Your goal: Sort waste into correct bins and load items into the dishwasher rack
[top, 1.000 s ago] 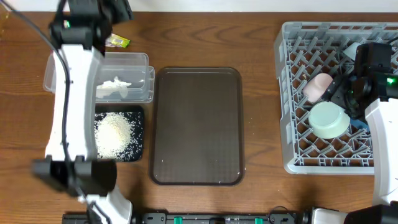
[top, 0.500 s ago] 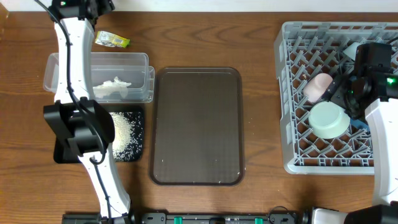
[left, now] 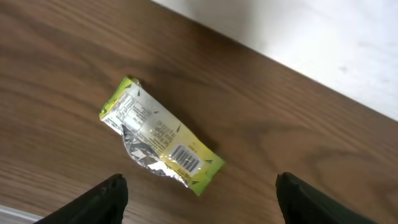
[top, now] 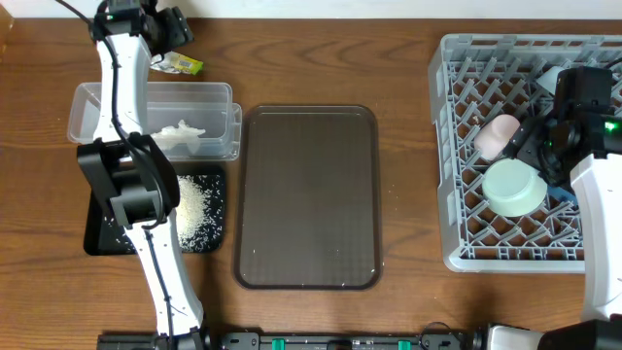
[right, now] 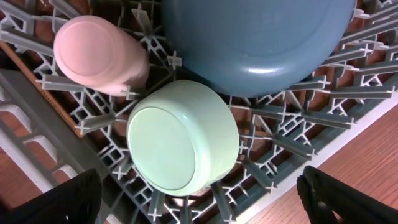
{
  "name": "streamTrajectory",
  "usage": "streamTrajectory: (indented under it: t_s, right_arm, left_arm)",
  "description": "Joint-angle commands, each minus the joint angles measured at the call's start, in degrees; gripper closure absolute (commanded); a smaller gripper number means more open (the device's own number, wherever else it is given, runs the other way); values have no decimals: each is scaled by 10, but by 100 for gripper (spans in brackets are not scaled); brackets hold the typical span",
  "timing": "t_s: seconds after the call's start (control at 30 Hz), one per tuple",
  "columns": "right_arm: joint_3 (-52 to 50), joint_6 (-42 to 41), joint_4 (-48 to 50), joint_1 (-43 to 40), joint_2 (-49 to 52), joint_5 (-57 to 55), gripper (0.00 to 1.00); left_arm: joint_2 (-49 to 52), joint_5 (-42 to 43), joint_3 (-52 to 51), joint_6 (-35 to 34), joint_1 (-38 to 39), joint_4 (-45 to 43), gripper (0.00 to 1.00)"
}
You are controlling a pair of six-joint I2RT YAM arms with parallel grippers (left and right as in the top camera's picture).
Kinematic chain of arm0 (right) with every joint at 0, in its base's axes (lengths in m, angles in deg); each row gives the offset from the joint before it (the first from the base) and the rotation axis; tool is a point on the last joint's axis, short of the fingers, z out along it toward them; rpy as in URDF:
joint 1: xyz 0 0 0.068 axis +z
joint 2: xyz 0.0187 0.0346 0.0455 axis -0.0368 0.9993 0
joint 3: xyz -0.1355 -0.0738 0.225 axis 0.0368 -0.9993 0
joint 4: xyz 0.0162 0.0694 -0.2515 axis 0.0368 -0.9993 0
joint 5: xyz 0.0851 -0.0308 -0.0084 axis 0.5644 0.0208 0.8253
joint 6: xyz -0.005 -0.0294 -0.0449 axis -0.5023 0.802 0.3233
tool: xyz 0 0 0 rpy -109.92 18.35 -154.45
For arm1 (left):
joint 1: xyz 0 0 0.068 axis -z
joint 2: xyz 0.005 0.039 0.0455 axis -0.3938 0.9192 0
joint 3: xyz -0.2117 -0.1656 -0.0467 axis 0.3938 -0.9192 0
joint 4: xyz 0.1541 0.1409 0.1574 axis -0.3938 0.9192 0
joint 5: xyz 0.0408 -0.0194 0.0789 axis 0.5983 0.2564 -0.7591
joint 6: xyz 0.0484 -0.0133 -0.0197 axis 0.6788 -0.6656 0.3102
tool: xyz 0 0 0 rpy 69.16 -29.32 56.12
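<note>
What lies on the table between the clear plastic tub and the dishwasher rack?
The dark-brown serving tray, lying flat and empty; the overhead view shows it.

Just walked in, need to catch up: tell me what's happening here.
The left pincer hovers open over the snack wrapper, which lies on the table, not yet binned. The tissue sits in the clear tub and the rice in the black tray. The right pincer hangs open over the rack, which holds the pink cup, mint-green bowl and dark-blue dish.

White arm links, black joints, black cable, green indicator light
</note>
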Motion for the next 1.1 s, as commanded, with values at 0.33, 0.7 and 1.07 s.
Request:
streamTrajectory:
  t_s: [0.33, 0.7, 1.07]
  right_arm:
    - [4, -9, 0, 0, 1, -6, 1]
    - [4, -9, 0, 0, 1, -6, 1]
    - [4, -9, 0, 0, 1, -6, 1]
  left_arm:
    - [17, -11, 12, 62, -5, 19, 19]
    - [17, -12, 12, 118, -5, 76, 19]
    - [20, -12, 12, 135, -5, 96, 20]
